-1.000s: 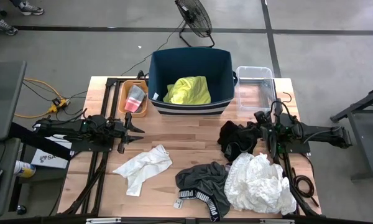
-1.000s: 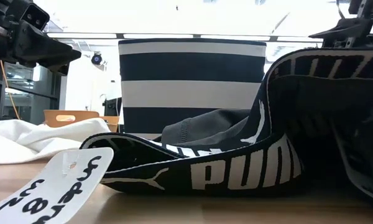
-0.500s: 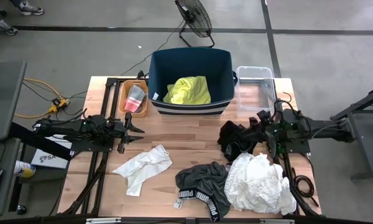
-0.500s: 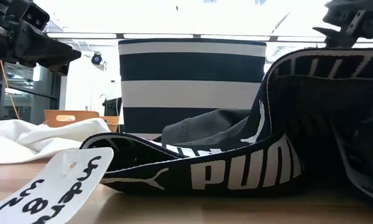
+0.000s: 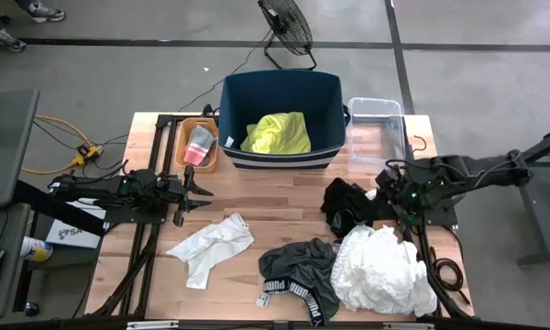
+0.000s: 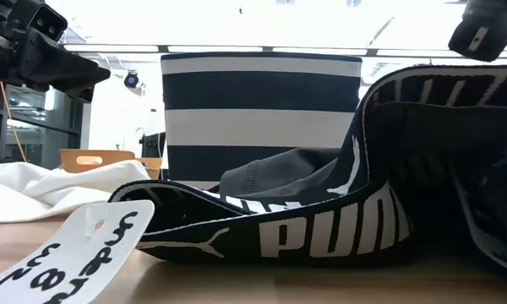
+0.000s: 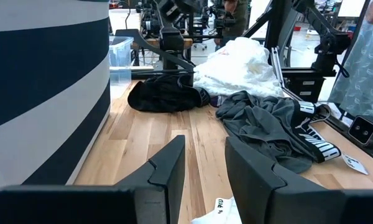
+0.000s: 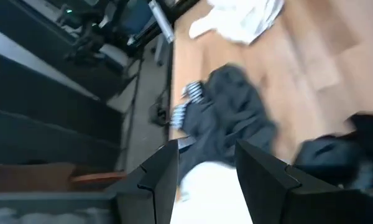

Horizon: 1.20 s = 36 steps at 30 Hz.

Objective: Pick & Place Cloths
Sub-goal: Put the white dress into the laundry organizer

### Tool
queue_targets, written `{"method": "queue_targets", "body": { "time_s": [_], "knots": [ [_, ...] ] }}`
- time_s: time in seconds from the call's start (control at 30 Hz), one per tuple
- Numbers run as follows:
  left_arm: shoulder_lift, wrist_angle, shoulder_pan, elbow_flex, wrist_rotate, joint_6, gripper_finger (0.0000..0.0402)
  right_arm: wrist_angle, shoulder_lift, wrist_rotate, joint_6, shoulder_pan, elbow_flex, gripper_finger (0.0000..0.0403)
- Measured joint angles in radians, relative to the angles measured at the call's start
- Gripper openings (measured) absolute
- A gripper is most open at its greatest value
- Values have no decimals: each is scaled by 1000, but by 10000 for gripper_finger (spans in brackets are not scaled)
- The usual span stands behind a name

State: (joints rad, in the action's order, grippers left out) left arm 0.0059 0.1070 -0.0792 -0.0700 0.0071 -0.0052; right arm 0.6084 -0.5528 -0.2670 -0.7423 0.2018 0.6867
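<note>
Worktop: a pale wooden worktop carries all the things.
Bin: a big navy bin with white stripes stands at the back middle of the worktop.
White pile: a big crumpled thin white cloth lies at the front right, touching the grey shorts.
Shorts: dark grey shorts with a lettered black-and-white waistband lie at the front middle.
White shirt: a smaller thin white cloth lies at the front left.
Yellow shirt: a bright yellow shirt lies inside the bin.
Black cloth: a black bundle lies right of the middle, just beside the right tool.
Tray: a small orange tray sits left of the bin.
Left tool: the left tool hovers over the left side, fingers a little apart, holding nothing.
Right tool: the right tool hangs above the black cloth and white pile, fingers a little apart, empty.
</note>
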Motion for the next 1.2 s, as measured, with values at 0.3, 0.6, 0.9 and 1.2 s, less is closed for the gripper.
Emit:
{"method": "queue_targets", "body": {
  "time_s": [0.3,0.6,0.9,1.2],
  "knots": [
    [0,0,0,0,0,0,113,-73,-96,-3,-231,250,17,149],
    [0,0,0,0,0,0,113,-59,-246,54,-603,494,17,143],
    [0,0,0,0,0,0,113,-96,-381,-57,-923,615,17,118],
    [0,0,0,-1,0,0,113,-84,-405,-69,-1071,632,17,105]
  ]
}}
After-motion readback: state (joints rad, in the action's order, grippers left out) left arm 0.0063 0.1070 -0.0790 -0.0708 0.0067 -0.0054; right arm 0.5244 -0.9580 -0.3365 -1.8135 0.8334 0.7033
